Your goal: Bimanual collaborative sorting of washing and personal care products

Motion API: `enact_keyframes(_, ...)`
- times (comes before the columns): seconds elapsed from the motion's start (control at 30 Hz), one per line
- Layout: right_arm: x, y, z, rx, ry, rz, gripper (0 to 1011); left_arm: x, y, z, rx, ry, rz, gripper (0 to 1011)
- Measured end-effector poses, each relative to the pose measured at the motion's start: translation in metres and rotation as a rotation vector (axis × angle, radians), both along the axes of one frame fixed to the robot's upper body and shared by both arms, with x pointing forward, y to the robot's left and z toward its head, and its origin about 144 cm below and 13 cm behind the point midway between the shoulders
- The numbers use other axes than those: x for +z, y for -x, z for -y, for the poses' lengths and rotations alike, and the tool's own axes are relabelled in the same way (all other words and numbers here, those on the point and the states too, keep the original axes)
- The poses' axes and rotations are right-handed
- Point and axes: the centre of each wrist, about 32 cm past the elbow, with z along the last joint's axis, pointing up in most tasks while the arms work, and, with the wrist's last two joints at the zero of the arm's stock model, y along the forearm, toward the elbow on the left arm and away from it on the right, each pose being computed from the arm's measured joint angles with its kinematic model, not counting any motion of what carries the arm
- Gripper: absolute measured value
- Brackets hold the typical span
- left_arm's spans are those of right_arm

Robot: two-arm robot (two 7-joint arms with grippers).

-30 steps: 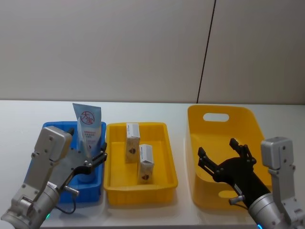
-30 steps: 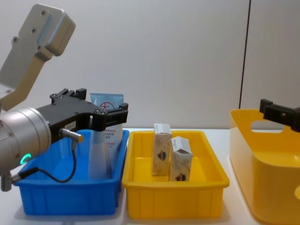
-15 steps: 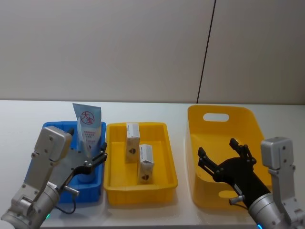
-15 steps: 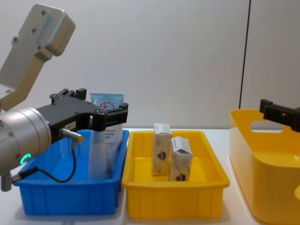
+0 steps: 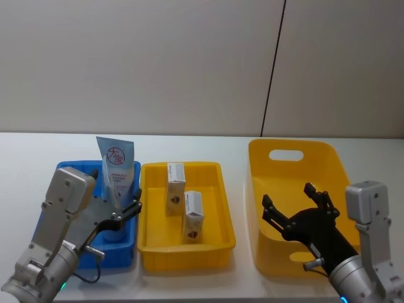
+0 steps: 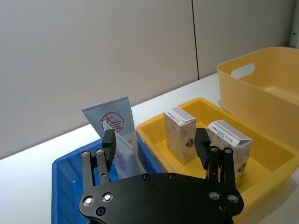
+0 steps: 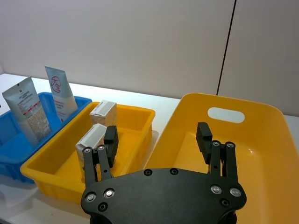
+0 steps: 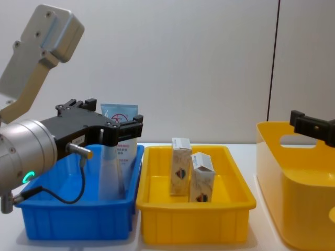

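left gripper (image 6: 155,140) hangs over the near part of the shallow blue plastic tray (image 8: 73,222); jaws wide, nothing clamped; the tray's contents stand just beyond its fingers, can't tell whether either is between them

in that tray: pale blue tube with a red round logo (image 5: 117,163), upright, leaning on the back wall; translucent whitish soft pack (image 7: 29,112) upright just in front of it, touching or nearly so

next right, rim beside rim: shallow yellow plastic tray (image 8: 193,230); two small cream cartons with a dark emblem stand in it, rear carton (image 5: 175,189) and front carton (image 5: 193,218), close together, both upright

far right: large yellow plastic basket with a handle slot (image 5: 319,167); what shows of its inside holds no product; right gripper (image 7: 157,131) hovers above its near part, jaws wide, empty

progress, my read: products already sit grouped by type, tube and pack in blue, cartons in yellow; if the trays are the targets, sorting looks done or close; if the basket is the target, nothing has gone in and all four items remain; neither arm is carrying anything
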Motion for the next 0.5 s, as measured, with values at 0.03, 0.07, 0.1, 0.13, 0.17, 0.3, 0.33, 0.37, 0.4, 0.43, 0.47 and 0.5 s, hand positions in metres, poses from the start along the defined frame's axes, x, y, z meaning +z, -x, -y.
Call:
enact_keyframes(0.03,0.000,0.000,0.000,0.000,0.001,0.000,1004,0.000,0.000,0.000,0.000,0.000,0.000,1001)
enact_keyframes(0.07,0.000,-0.001,0.000,0.002,0.002,0.000,1004,0.000,0.000,0.000,0.000,0.000,0.000,1001)
enact_keyframes(0.1,0.001,-0.002,0.001,0.005,0.007,0.000,1003,0.000,0.000,0.000,0.000,0.000,0.000,1001)
enact_keyframes(0.13,0.002,-0.002,0.001,0.009,0.010,-0.002,1004,0.000,0.000,0.000,0.000,0.000,0.000,1001)
enact_keyframes(0.17,0.002,-0.003,0.001,0.011,0.013,-0.002,1004,0.000,0.000,0.000,0.000,0.000,0.000,1001)
enact_keyframes(0.3,0.007,-0.008,0.002,0.030,0.031,-0.011,1003,0.000,0.000,0.000,0.000,0.000,0.000,1001)
enact_keyframes(0.33,0.009,-0.011,0.002,0.036,0.037,-0.020,1004,0.000,0.000,0.000,0.000,0.000,0.000,1001)
enact_keyframes(0.37,0.011,-0.012,0.002,0.040,0.039,-0.022,1003,0.000,0.000,0.000,0.000,0.000,0.000,1001)
enact_keyframes(0.4,0.012,-0.013,0.002,0.044,0.042,-0.030,1004,0.000,0.000,0.000,0.000,0.000,0.000,1001)
enact_keyframes(0.43,0.016,-0.016,0.002,0.049,0.045,-0.038,1003,0.000,0.000,0.000,0.000,0.000,0.000,1001)
enact_keyframes(0.47,0.017,-0.017,0.002,0.051,0.045,-0.046,1004,0.000,0.000,0.000,0.000,0.000,0.000,1001)
enact_keyframes(0.5,0.018,-0.019,0.002,0.054,0.046,-0.051,1003,0.000,0.000,0.000,0.000,0.000,0.000,1001)
